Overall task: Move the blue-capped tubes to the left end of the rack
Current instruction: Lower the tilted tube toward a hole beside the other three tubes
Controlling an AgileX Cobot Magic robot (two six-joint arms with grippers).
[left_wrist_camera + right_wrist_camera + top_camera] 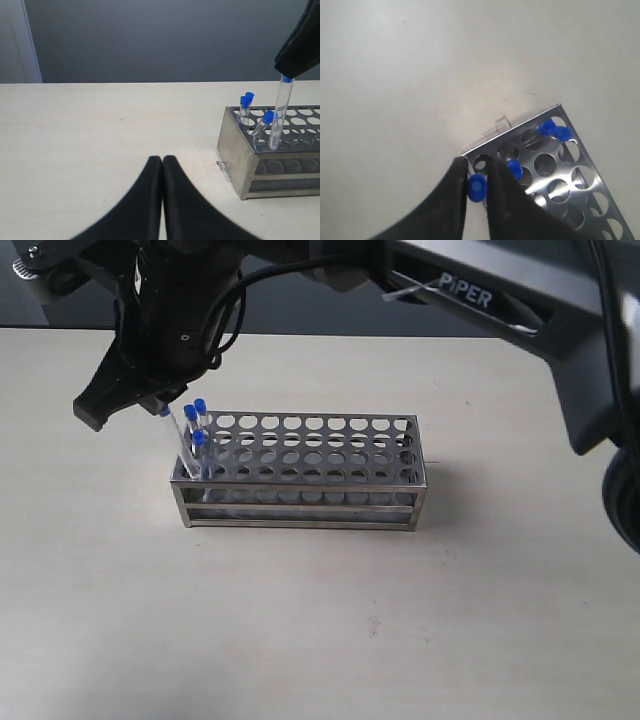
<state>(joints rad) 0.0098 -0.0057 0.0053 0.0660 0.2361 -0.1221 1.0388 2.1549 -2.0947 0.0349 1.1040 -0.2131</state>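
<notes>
The steel rack (300,515) stands on the table. Three blue-capped tubes (198,437) sit in holes at its left end; in the left wrist view one of them (268,116) leans. My right gripper (158,402) has reached across to that end and is shut on the fourth blue-capped tube (176,445) by its cap. That tube (277,115) is tilted, with its lower end still above the rack's top plate. In the right wrist view its cap (476,187) shows between the fingers of the right gripper (476,165). My left gripper (162,160) is shut and empty, left of the rack (237,150).
The rest of the rack's holes (330,445) stand empty toward the right. A small clear scrap (223,170) lies on the table by the rack's left end. The right arm (480,300) spans the back of the scene above the table (320,640).
</notes>
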